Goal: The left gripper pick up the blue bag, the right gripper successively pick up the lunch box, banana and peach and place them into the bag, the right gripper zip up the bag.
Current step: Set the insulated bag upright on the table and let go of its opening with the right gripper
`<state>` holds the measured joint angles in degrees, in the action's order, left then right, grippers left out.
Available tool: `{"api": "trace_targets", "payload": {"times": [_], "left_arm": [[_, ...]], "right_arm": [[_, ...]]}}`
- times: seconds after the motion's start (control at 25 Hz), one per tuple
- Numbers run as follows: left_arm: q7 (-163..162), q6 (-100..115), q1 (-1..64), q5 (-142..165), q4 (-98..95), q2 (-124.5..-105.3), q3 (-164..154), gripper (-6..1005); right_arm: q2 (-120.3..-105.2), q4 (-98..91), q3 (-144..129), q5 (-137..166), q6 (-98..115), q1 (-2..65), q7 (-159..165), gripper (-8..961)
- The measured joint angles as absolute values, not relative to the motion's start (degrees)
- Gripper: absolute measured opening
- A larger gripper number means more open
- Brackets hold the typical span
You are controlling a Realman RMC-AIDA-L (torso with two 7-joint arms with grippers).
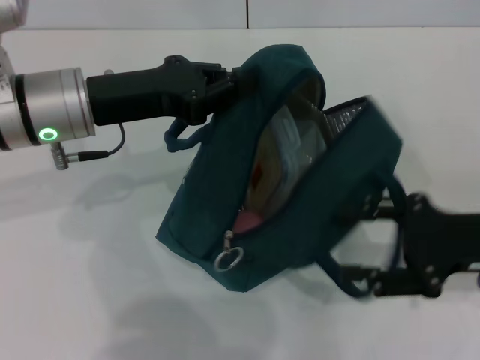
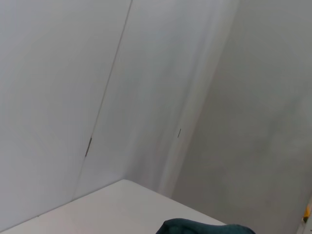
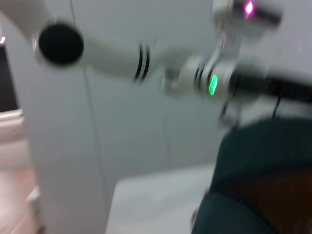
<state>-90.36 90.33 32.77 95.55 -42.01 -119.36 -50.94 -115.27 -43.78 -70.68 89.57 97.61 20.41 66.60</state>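
Pincer on the left arm (image 1: 225, 81), reaching in from the robot's left, is clenched on the far upper edge of the blue bag (image 1: 330, 202), holding that end up while the bag's lower near corner looks to rest on the white worktop (image 1: 90, 285); the right pincer (image 1: 375, 281) sits low at the bag's right flank beside a handle, blurred but open; the packing looks done, since the lunch box (image 1: 289, 146) shows through the gaping mouth, something pink, probably the peach (image 1: 247, 220), lies at the near end of the opening, and no fruit is left on the worktop, though the banana itself cannot be made out; zipping remains, for the mouth is wide open and the ring pull (image 1: 229, 259) hangs at its near end; the bag's long axis runs diagonally from that near-left lower corner up toward the far right, mouth facing up and somewhat leftward, so the pull would travel up that line.
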Motion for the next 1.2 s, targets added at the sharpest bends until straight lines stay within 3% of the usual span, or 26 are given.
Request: {"api": "trace_targets", "payload": {"times": [0.2, 0.48, 0.72, 1.2], "left_arm": [[-90.35, 90.29, 32.69, 95.55, -42.01, -119.36, -50.96, 41], [-90.35, 90.25, 32.83, 95.55, -42.01, -119.36, -51.01, 41], [-90.35, 90.25, 33.09, 95.55, -41.99, -119.37, -51.07, 41], [-90.28, 88.90, 33.84, 95.45, -41.13, -119.45, -51.02, 40]], "right_arm": [[-115.24, -42.32, -64.55, 83.15, 105.80, 17.55, 58.96, 692], [-113.34, -41.84, -63.15, 90.66, 108.71, 18.15, 62.51, 691], [-115.18, -41.51, -64.06, 97.32, 101.17, 20.36, 65.19, 692], [-115.41, -33.38, -70.63, 98.86, 98.37, 29.34, 66.01, 681]]}}
